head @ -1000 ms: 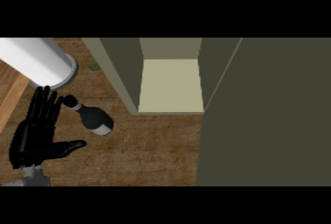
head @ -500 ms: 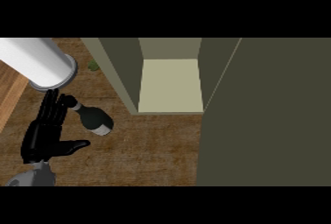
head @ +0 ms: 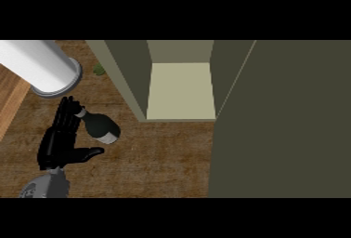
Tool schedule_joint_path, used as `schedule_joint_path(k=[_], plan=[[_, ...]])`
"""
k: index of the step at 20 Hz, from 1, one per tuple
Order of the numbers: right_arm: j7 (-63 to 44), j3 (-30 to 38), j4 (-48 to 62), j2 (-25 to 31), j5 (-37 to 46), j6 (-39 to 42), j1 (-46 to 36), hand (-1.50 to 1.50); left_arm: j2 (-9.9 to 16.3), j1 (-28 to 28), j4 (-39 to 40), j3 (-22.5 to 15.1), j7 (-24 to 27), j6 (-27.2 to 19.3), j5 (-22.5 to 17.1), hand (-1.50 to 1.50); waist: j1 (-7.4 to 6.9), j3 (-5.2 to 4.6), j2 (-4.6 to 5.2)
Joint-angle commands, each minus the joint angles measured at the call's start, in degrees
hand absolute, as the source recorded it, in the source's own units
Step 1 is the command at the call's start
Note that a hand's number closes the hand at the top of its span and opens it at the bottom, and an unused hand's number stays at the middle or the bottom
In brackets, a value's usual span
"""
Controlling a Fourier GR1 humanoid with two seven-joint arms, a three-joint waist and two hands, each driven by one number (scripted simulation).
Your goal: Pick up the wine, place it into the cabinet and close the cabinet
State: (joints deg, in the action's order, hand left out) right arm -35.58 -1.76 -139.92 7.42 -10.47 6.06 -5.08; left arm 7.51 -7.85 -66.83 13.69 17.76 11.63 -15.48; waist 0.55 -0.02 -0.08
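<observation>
Left hand (head: 60,142) open beside wine (head: 101,127), cabinet (head: 179,88) w/ door open.

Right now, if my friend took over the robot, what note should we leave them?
Left hand: open, fingers straight, beside the wine bottle, to its left; not gripping it.
Right hand: not in view.
Wine bottle: on the wooden counter, left of the cabinet.
Cabinet: open, its shelf bare; the door stands wide at the right.
Done: the hand is at the bottle.
Left: grasp the bottle, put it in the cabinet, shut the door.
</observation>
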Motion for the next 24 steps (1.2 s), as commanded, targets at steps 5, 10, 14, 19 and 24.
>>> schedule_joint_path(k=[5, 10, 14, 19, 24], plan=[[-7.24, -0.55, -10.90, -0.36, -4.61, -2.25, -0.94, -1.50, 1.76, -4.10, 11.94, 1.20, 7.26, 2.63, 1.30, -1.50, 0.25, -0.05, 0.03], [-5.86, 3.50, -10.01, 1.01, -7.17, -0.20, 0.32, -1.50, 2.17, -5.68, 13.88, 1.48, 6.36, 2.03, 0.97, -1.50, 0.12, 0.00, 0.02], [1.69, 4.11, -4.02, -0.20, -6.34, 2.58, 2.10, -1.50, 1.47, -6.80, 22.37, 1.46, 13.69, 2.92, 2.92, -1.50, 0.22, 0.01, 0.19], [-2.33, 4.68, -8.72, 0.79, -9.03, 2.90, 3.80, -1.50, 2.20, -9.59, 24.67, 1.71, 12.97, 4.36, 1.98, -1.50, 0.33, 0.01, 0.07], [-1.26, 0.95, -6.41, -1.73, -3.73, 0.98, 0.95, -1.50, 3.32, -13.95, 34.33, 2.75, 19.27, 6.08, 2.99, -1.50, 0.51, -0.06, 0.25]])
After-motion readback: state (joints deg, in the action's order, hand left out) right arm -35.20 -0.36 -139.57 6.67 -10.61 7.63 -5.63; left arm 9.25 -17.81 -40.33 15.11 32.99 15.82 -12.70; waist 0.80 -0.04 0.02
